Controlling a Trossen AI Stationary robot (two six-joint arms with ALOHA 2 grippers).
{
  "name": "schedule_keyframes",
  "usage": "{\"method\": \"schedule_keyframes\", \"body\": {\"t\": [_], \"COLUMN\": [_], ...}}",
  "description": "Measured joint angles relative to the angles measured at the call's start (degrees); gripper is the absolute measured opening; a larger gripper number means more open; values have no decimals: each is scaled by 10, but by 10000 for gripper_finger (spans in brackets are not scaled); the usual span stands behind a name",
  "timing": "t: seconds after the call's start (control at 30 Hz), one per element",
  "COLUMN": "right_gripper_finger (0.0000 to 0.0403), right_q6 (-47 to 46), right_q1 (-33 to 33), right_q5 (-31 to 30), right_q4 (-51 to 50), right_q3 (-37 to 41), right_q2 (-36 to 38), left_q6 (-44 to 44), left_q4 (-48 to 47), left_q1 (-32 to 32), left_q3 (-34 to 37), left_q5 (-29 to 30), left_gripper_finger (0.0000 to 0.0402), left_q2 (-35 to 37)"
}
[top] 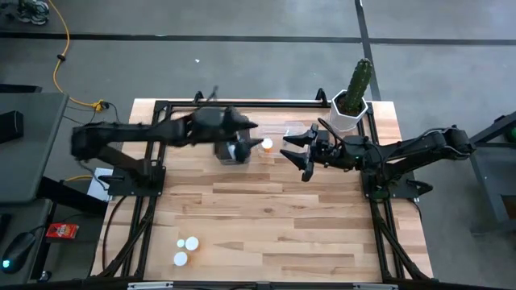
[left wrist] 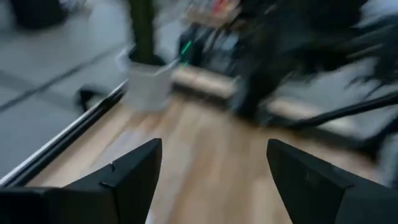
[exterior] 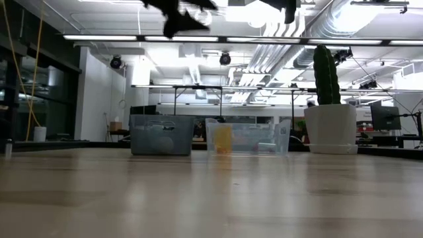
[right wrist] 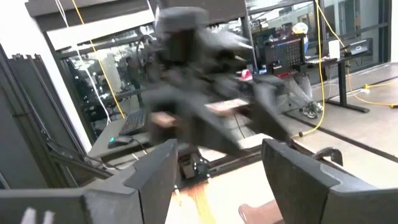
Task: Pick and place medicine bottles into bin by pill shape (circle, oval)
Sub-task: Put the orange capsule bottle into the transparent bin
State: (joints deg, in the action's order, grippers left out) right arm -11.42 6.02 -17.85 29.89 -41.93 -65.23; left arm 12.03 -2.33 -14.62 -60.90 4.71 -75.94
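An orange medicine bottle (top: 267, 145) with a white cap stands in the clear bin (exterior: 248, 139) at the far middle; it also shows in the low view (exterior: 223, 139). A grey bin (top: 232, 151) stands to the clear bin's left. Three more white-capped bottles (top: 187, 247) stand on the table near its near left corner. My left gripper (top: 250, 127) is raised over the grey bin, open and empty (left wrist: 214, 180). My right gripper (top: 297, 155) is raised just right of the clear bin, open and empty (right wrist: 217, 180).
A white pot with a green cactus (top: 350, 105) stands at the far right corner, close behind my right arm. A black frame (top: 242, 103) runs along the table's far edge and sides. Bare wood (top: 282, 217) spans the table's middle and near right.
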Motion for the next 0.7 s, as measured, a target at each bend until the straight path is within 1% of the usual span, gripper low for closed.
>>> {"method": "schedule_keyframes", "body": {"t": [0.1, 0.2, 0.23, 0.3, 0.4, 0.5, 0.7], "right_gripper_finger": [226, 226, 226, 226, 226, 226, 226], "right_q6": [-1, -1, -1, 0, 0, -1, -5], "right_q1": [0, 0, 0, 0, 0, 0, 0], "right_q5": [0, 5, 5, 7, 7, 10, 16], "right_q4": [-12, -17, -18, -18, -19, -29, -42], "right_q3": [0, 0, 0, 0, 0, 0, 0], "right_q2": [0, 0, 0, 0, 0, 0, 0], "left_q6": [14, 29, 28, 24, 19, 13, -16], "left_q4": [124, 241, 265, 284, 291, 293, 293], "left_q1": [50, 107, 127, 163, 202, 224, 230], "left_q3": [98, 195, 221, 264, 300, 307, 307], "left_q5": [13, 40, 56, 89, 126, 155, 161], "left_gripper_finger": [278, 278, 278, 278, 278, 278, 278], "left_q2": [73, 126, 138, 161, 186, 192, 195]}}
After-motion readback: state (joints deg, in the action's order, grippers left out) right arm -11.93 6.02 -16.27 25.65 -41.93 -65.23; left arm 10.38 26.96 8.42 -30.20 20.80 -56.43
